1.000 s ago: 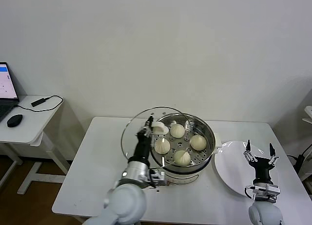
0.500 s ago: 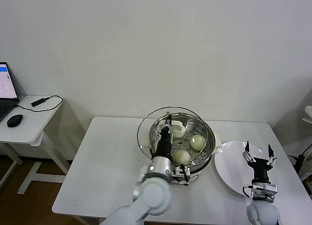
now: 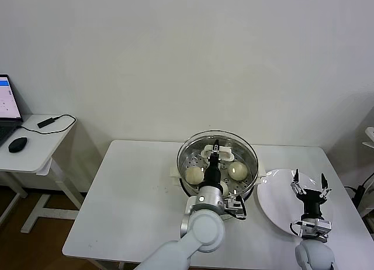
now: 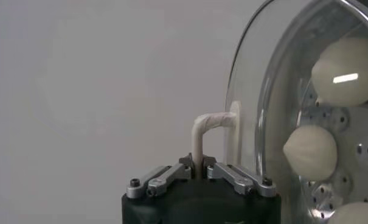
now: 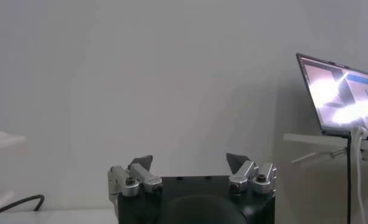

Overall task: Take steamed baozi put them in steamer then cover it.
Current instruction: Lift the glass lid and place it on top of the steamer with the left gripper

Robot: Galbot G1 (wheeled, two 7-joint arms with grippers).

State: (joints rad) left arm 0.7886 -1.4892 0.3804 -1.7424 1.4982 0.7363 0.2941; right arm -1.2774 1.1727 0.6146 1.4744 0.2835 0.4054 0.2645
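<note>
the steamed baozi (image 3: 194, 175) sit in the steamer (image 3: 248, 179) at the frame's middle, the left gripper (image 3: 215, 148) pinches the glass lid (image 3: 217, 140) over it, not let go yet, and the right gripper (image 3: 308, 182) waits spread at lower right.

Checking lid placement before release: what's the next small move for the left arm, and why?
Probably lower slightly and open. The left pincer grips the lid handle, the glass lid sits centred over the steamer with buns inside. Right pincer waits, open, above the plate.
</note>
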